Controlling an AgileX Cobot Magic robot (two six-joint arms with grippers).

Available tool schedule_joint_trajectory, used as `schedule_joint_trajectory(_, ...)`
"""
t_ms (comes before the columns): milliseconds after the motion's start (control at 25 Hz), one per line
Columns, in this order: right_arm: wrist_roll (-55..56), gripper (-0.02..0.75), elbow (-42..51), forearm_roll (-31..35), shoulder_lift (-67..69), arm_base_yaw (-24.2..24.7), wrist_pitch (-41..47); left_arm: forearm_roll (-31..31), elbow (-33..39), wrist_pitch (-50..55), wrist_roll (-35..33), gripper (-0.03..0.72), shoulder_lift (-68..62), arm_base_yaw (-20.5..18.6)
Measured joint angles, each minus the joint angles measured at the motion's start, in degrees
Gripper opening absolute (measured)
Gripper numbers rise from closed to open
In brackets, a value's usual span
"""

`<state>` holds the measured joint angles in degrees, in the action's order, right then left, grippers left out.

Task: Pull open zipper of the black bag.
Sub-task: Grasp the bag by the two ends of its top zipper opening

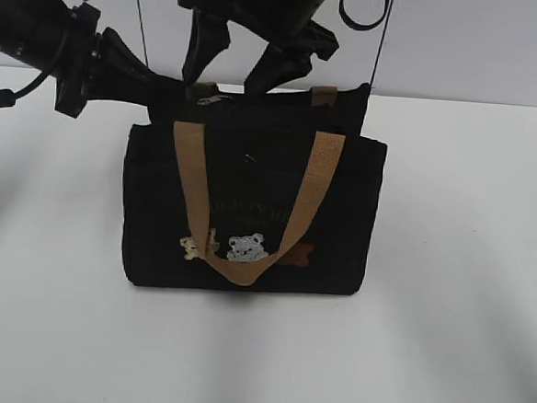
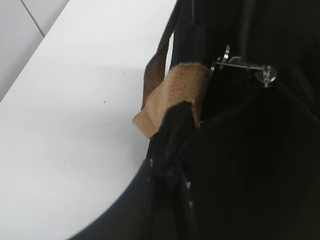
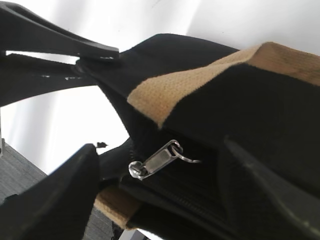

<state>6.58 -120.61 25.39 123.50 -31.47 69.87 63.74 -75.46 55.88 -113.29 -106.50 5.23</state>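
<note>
White tabletop (image 1: 466, 271) is filling the scene, with a pale wall behind, and the small boxy black fabric bag with tan webbing handles (image 1: 249, 214) is standing upright near the middle of it, its bear figures facing the exterior camera.

Along the top edge, the black zip line with its small silvery metal pull (image 3: 152, 163) is lying in the fold between the fabric panels; in the right wrist view the pull is resting flat, tilted, untouched by either finger.

The left gripper (image 1: 161, 91) is reaching in from the left and is pinching the bag's top corner, its jaws close together on the fabric just beside a tan handle tab (image 2: 175, 97).

The right gripper (image 1: 251, 57) is hanging above the top edge with its jaws standing wide apart, holding nothing.

The bag is looking light and soft, so it will likely sag or slide unless that corner is kept anchored. The pull is thin, smooth metal and probably slippery; the sensible hold is across its flat tab, squarely, drawing along the zip line.
</note>
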Motion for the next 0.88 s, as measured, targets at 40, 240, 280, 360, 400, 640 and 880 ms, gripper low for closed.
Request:
schedule_joint_trajectory(40,0.3,0.555,0.0,0.1,0.2,0.0,0.0,0.0,0.0,0.0,0.0,0.055,0.0,0.0)
schedule_joint_trajectory(240,0.8,0.556,0.0,1.1,2.2,0.0,-0.1,0.0,0.0,0.0,0.0,0.055,-0.1,0.0)
schedule_joint_trajectory(280,0.8,0.556,0.0,1.5,2.6,0.0,-0.1,0.0,0.0,0.0,0.0,0.055,-0.1,0.0)
schedule_joint_trajectory(360,0.9,0.556,0.0,1.9,3.0,0.0,-0.1,-0.1,0.0,0.1,0.0,0.055,-0.1,0.0)
schedule_joint_trajectory(400,1.0,0.556,0.0,2.0,3.1,0.0,-0.1,-0.1,0.0,0.1,0.0,0.055,-0.1,0.0)
schedule_joint_trajectory(640,1.0,0.556,0.0,2.7,3.1,0.0,-0.1,-0.1,0.0,0.1,0.0,0.055,-0.1,0.0)
schedule_joint_trajectory(880,1.1,0.556,0.0,2.8,2.9,0.0,-0.1,-0.1,0.0,0.1,0.0,0.055,-0.1,0.0)
